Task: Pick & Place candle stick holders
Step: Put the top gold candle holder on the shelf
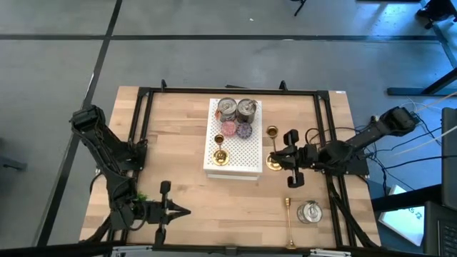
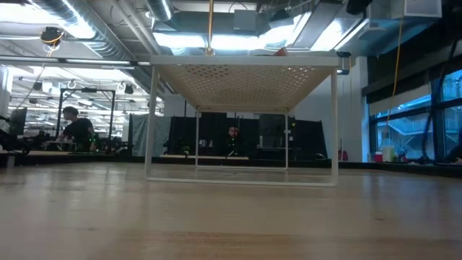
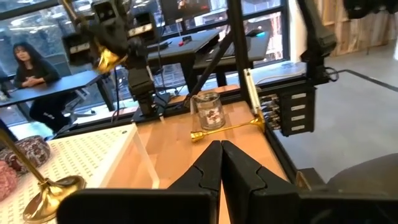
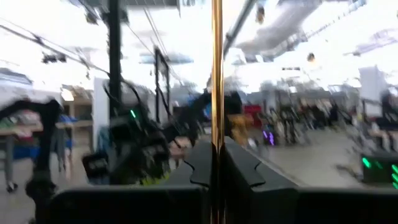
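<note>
Right gripper (image 1: 285,158) clamps an upright candle stick holder (image 1: 273,151) beside the white perforated shelf (image 1: 246,158). Another holder (image 1: 221,151) stands on the shelf; a third (image 1: 288,223) lies near a glass jar (image 1: 309,211). Left gripper (image 1: 184,211) is closed, empty.

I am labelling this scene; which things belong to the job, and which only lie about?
Job: shiny gold candle stick holders: one on the white perforated shelf, one in the right claw, one lying flat.
Lying about: round silver tins, pink and purple discs, glass jar.

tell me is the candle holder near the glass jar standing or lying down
Lying down: the candle holder rests flat on the table beside the glass jar.
</note>
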`<state>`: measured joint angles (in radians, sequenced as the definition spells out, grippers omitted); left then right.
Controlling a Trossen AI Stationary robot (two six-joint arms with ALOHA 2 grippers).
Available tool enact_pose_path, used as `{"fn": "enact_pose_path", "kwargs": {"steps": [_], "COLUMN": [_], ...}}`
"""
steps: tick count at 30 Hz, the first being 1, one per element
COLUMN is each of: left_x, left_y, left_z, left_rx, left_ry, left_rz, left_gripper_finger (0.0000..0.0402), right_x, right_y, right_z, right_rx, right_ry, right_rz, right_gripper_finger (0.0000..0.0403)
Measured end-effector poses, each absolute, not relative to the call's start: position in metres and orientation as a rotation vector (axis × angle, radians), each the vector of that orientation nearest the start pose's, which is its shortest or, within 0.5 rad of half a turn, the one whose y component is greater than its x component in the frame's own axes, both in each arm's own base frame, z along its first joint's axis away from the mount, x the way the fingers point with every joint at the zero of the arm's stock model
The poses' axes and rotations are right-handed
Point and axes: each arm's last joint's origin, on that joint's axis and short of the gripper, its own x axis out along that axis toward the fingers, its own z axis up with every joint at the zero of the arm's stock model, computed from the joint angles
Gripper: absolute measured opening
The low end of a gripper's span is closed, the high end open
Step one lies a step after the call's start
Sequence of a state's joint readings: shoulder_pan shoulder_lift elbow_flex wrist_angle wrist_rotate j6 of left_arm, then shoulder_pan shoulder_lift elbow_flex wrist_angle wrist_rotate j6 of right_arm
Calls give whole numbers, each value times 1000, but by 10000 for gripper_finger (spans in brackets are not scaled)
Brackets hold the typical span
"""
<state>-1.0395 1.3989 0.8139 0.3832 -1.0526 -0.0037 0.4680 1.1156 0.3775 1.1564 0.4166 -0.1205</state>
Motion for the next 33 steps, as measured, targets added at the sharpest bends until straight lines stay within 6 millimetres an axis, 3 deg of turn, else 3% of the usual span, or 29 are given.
{"fn": "enact_pose_path", "kwargs": {"steps": [5, 14, 23, 33], "left_x": [176, 179, 176, 176], "left_y": [-236, -236, -238, -238], "left_z": [262, 262, 262, 262], "left_rx": [155, 137, 139, 144], "left_ry": [104, 108, 107, 109], "left_rz": [8, -32, -46, -46], "left_gripper_finger": [3, 2, 2, 3], "right_x": [202, 232, 240, 249], "right_y": [80, 63, 55, 52], "right_z": [258, 227, 219, 202], "right_rx": [52, 100, 53, 42], "right_ry": [-479, -378, -455, -385], "right_rz": [88, 45, 266, 164], "right_gripper_finger": [15, 15, 15, 15]}}
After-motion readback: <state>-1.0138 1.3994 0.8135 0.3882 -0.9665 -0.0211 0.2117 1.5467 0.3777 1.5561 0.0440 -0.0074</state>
